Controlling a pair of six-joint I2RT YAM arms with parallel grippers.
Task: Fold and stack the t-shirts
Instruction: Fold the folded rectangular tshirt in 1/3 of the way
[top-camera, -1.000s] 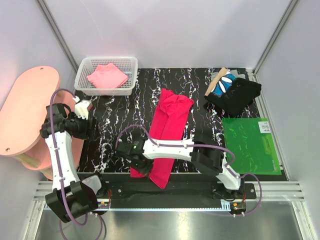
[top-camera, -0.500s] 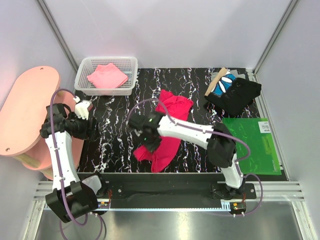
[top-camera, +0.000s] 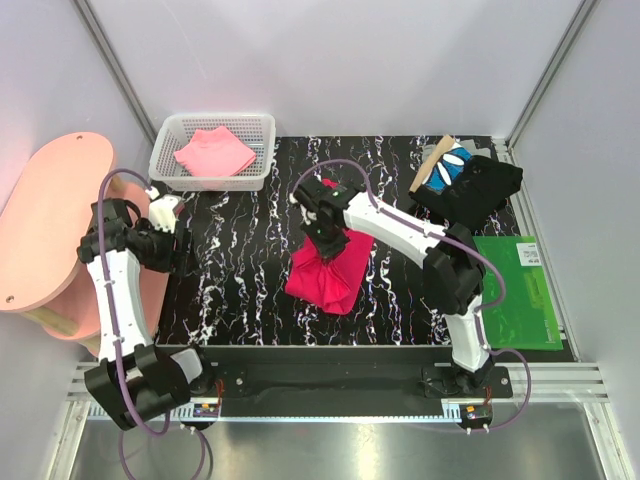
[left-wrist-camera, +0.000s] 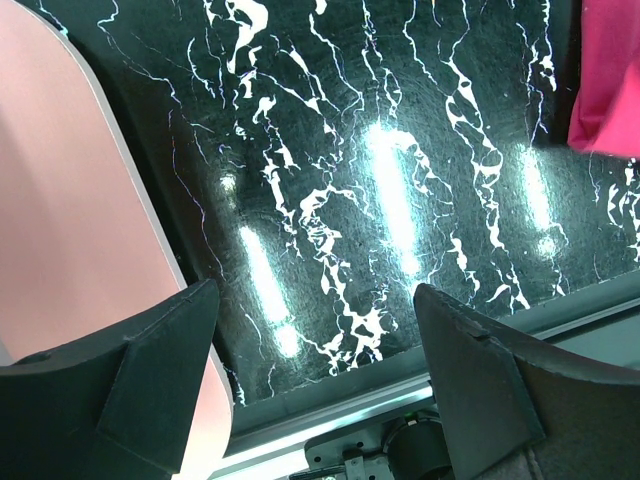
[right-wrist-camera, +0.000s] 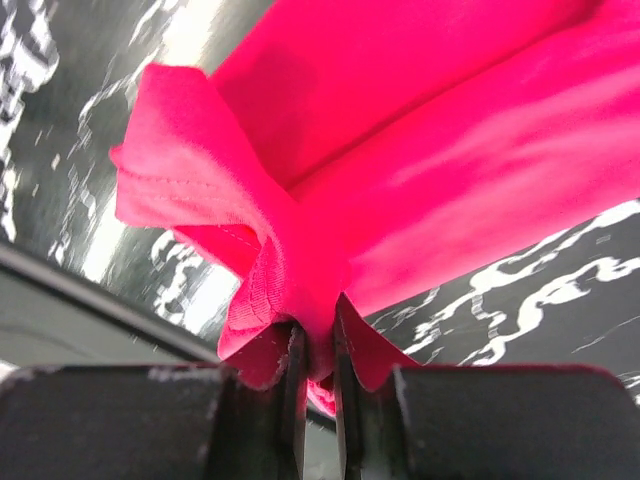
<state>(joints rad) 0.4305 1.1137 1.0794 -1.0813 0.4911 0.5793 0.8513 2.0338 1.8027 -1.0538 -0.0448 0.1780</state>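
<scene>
Black marble table (top-camera: 230, 290): left gripper (left-wrist-camera: 315, 300) hangs over it at left, jaws apart, holding nothing. Centre: right gripper (right-wrist-camera: 315, 352) pinches crimson t-shirt (top-camera: 325, 272), bunched beneath it. Far left: pink t-shirt (top-camera: 215, 152) in basket (top-camera: 163, 160). Far right: black t-shirt (top-camera: 482, 190).

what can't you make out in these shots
- Top view: the right gripper covers the red t-shirt's upper part.
- Left wrist view: the frame's right edge cuts off all but a corner of it.
- Top view: the black t-shirt hides part of the blue t-shirt.
</scene>
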